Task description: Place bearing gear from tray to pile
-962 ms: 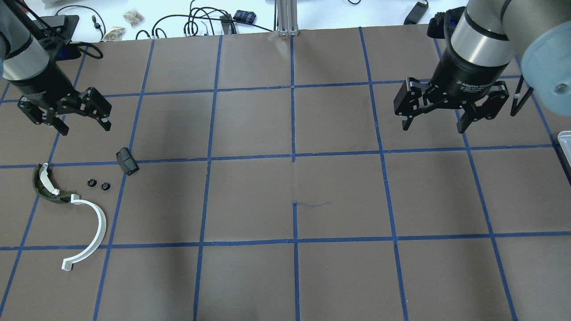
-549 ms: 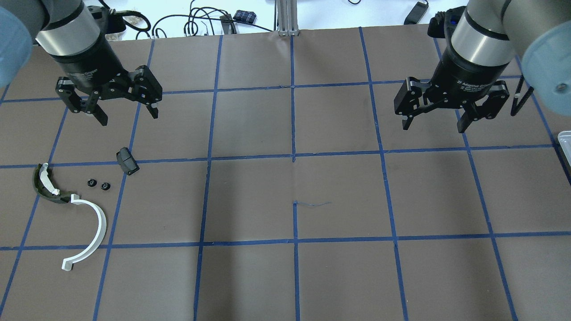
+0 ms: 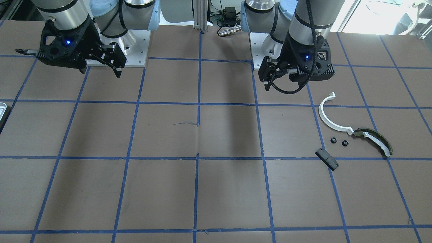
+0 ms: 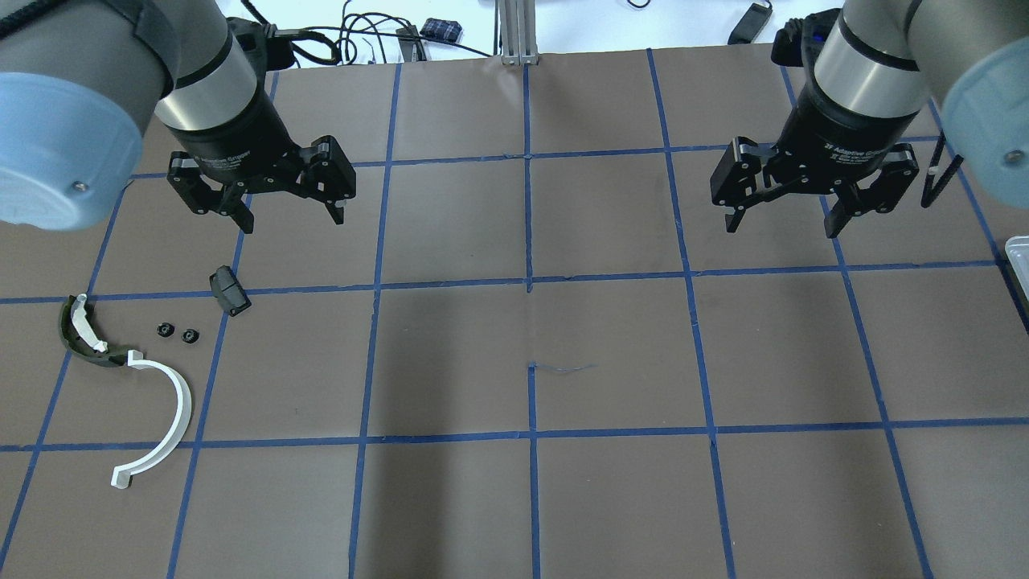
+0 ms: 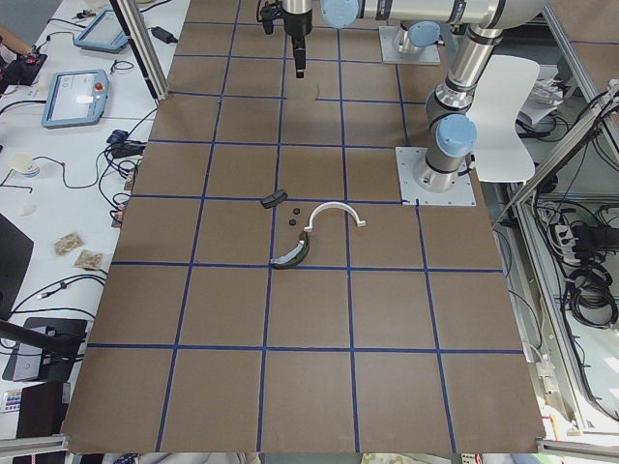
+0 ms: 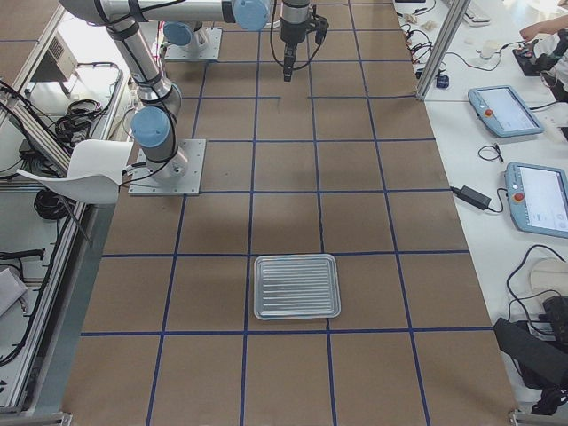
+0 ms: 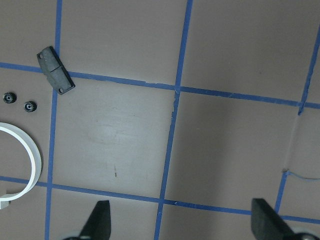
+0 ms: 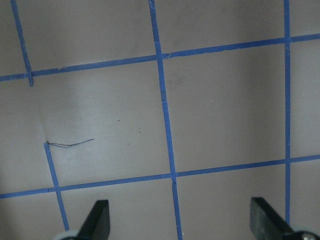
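Observation:
The pile lies at the table's left: a white half-ring (image 4: 165,418), a dark olive curved piece (image 4: 80,334), a black block (image 4: 229,291) and two small black gears (image 4: 165,328). My left gripper (image 4: 293,221) is open and empty, above the table just beyond the block. The left wrist view shows the block (image 7: 56,70), the gears (image 7: 30,105) and the half-ring (image 7: 32,160). My right gripper (image 4: 780,229) is open and empty at the far right. The tray (image 6: 296,286) lies flat with nothing showing in it; only its edge (image 4: 1019,261) shows overhead.
Brown table with a blue tape grid (image 4: 528,281). Cables and small items (image 4: 362,36) lie beyond the far edge. A thin loose thread (image 4: 563,368) lies near the middle. The robot bases (image 3: 128,44) stand at the near edge.
My left arm has swung from the table's far left edge rightward to just beyond the black block, still open. The right arm and the pile have not moved.

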